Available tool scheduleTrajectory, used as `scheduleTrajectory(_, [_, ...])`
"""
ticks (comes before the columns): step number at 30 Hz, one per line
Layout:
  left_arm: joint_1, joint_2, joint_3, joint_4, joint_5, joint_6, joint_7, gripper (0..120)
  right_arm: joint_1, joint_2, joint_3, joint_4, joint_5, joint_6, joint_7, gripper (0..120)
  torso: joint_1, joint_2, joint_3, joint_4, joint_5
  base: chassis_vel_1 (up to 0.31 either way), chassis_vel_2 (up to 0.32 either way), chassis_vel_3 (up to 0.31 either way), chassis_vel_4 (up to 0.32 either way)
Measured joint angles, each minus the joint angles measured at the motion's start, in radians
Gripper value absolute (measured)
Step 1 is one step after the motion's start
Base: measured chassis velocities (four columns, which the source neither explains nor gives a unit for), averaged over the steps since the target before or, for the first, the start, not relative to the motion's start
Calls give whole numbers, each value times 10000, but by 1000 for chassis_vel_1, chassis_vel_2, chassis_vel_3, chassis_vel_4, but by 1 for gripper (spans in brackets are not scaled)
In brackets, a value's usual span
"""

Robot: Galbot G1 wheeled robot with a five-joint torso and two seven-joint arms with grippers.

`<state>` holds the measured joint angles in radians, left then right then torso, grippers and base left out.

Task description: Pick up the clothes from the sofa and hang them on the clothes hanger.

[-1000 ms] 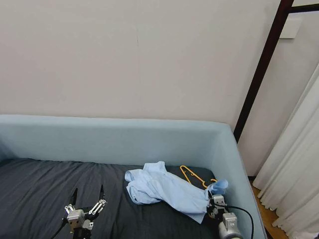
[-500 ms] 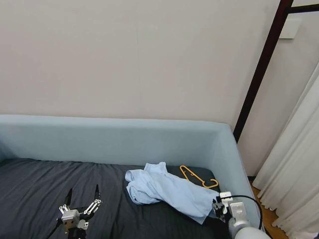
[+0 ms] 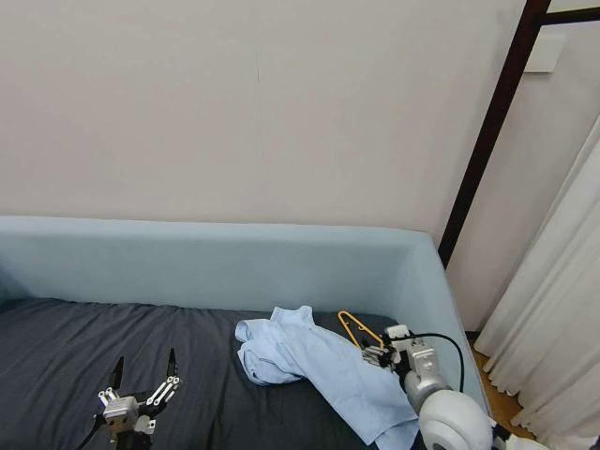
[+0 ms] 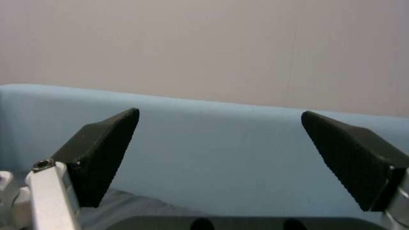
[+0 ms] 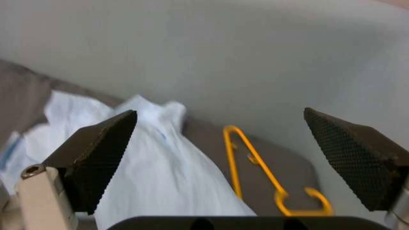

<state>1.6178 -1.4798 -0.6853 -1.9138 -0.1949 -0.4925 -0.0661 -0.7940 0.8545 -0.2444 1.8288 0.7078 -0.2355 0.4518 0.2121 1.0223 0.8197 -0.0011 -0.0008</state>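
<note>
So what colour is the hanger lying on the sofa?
Orange-yellow. The hanger shows best in the right wrist view, beside the light blue shirt.

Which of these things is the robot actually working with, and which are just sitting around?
For the job: blue shirt, crumpled on the sofa; orange hanger beside it; right gripper by the hanger, jaws open; left gripper idle over the sofa.
Just there: white curtain; dark post.

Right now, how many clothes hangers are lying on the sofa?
1. The yellow hanger lies at the right end of the sofa, beside the light blue shirt, just ahead of the open right hand. Another could be hidden under the shirt.
</note>
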Motion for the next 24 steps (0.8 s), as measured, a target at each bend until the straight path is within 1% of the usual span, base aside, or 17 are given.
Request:
scheduleTrajectory(3, [131, -19, -169, -62, 15, 10, -3, 100, 708, 912, -377, -1837, -796, 1446, -2056, 100, 0, -1, 1, 1, 0, 0, 0, 0, 0])
scheduleTrajectory(4, [131, -19, -169, -62, 15, 10, -3, 100, 708, 912, -377, -1837, -796, 1446, -2056, 100, 0, -1, 1, 1, 0, 0, 0, 0, 0])
scheduleTrajectory(6, [233, 16, -349, -63, 12, 10, -3, 100, 1146, 1393, -603, -2829, -1131, 1996, -3033, 100, 0, 0, 1, -1, -2, 0, 0, 0, 0])
scheduleTrajectory(8, [341, 46, -505, -63, 5, 10, -5, 100, 1581, 1852, -867, -3726, -1342, 2191, -3587, 100, 0, 0, 0, -1, -3, 0, 0, 0, 0])
scheduleTrajectory(9, [341, 46, -505, -63, 5, 10, -5, 100, 1581, 1852, -867, -3726, -1342, 2191, -3587, 100, 0, 0, 0, -1, -3, 0, 0, 0, 0])
scheduleTrajectory(12, [446, 16, -630, -103, 0, 1, -4, 100, 2050, 2482, -1156, -4932, -1650, 2216, -4073, 100, 0, 0, 1, -1, -3, 0, 0, 0, 0])
scheduleTrajectory(13, [446, 16, -630, -103, 0, 1, -4, 100, 2050, 2482, -1156, -4932, -1650, 2216, -4073, 100, 0, 0, 1, -1, -3, 0, 0, 0, 0])
scheduleTrajectory(16, [529, -51, -674, -185, 5, -6, -3, 100, 2383, 3173, -1316, -6142, -2088, 2221, -4513, 100, 0, 0, 1, -2, -3, 0, 0, 0, 0])
scheduleTrajectory(17, [547, -67, -686, -195, 13, -9, -3, 100, 2450, 3371, -1363, -6464, -2167, 2220, -4537, 100, 0, 0, 0, -4, -4, 0, 0, 0, 0])
scheduleTrajectory(18, [547, -67, -686, -195, 13, -9, -3, 100, 2450, 3371, -1363, -6464, -2167, 2220, -4537, 100, 0, 0, 0, -4, -4, 0, 0, 0, 0])
scheduleTrajectory(20, [553, -93, -712, -205, 26, -10, -3, 100, 2550, 3746, -1437, -7014, -2276, 2267, -4543, 100, -1, 0, 0, -4, -4, 0, 0, 0, 0])
scheduleTrajectory(23, [622, -131, -762, -282, 37, -15, -1, 100, 2646, 4459, -1460, -8061, -2814, 2388, -4545, 100, 0, 0, 0, -1, -3, 0, 0, 0, 0])
scheduleTrajectory(24, [622, -131, -762, -282, 37, -15, -1, 100, 2646, 4459, -1460, -8061, -2814, 2388, -4545, 100, 0, 0, 0, -1, -3, 0, 0, 0, 0])
